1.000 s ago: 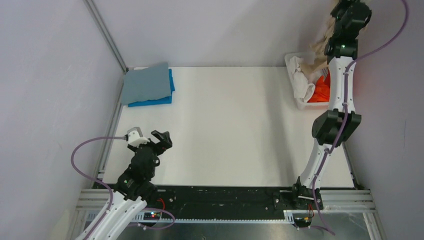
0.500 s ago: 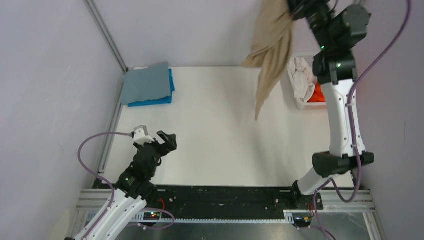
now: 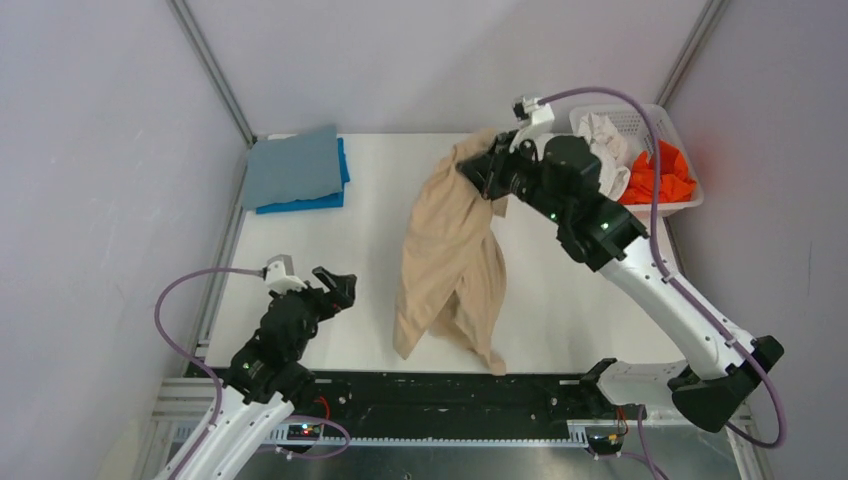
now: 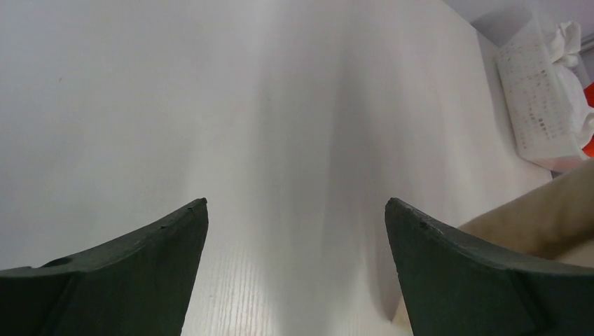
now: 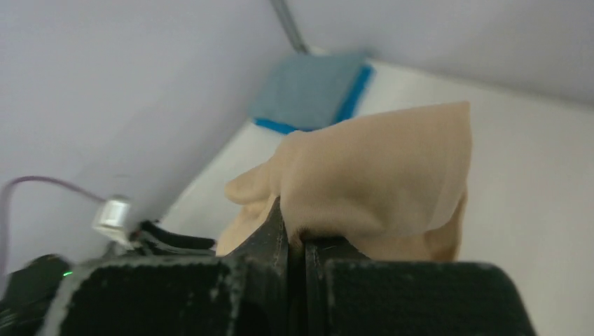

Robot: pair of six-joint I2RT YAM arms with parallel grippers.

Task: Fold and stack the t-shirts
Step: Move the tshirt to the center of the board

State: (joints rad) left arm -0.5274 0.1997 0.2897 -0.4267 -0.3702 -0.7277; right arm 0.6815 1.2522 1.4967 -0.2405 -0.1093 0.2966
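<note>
My right gripper (image 3: 478, 172) is shut on the tan t-shirt (image 3: 450, 262), which hangs from it in long folds over the middle of the table, its lower end near the front edge. In the right wrist view the tan t-shirt (image 5: 378, 185) bunches above the right gripper (image 5: 298, 238), whose jaws are pressed together on the cloth. A folded grey-blue t-shirt (image 3: 293, 165) lies on a bright blue t-shirt (image 3: 340, 192) at the back left. A white t-shirt (image 3: 606, 141) and an orange t-shirt (image 3: 660, 172) sit in the basket. My left gripper (image 3: 338, 283) stands open at the front left, with only bare table between its fingers (image 4: 161, 238).
The white lattice basket (image 3: 682, 205) stands at the back right corner, and the basket (image 4: 539, 105) also shows in the left wrist view. Grey walls close the left, back and right sides. A black rail (image 3: 450, 395) runs along the table's front edge.
The right arm has swung down and left from above the basket, carrying the tan t-shirt over the table's middle. The left arm has edged slightly forward and stays open.
</note>
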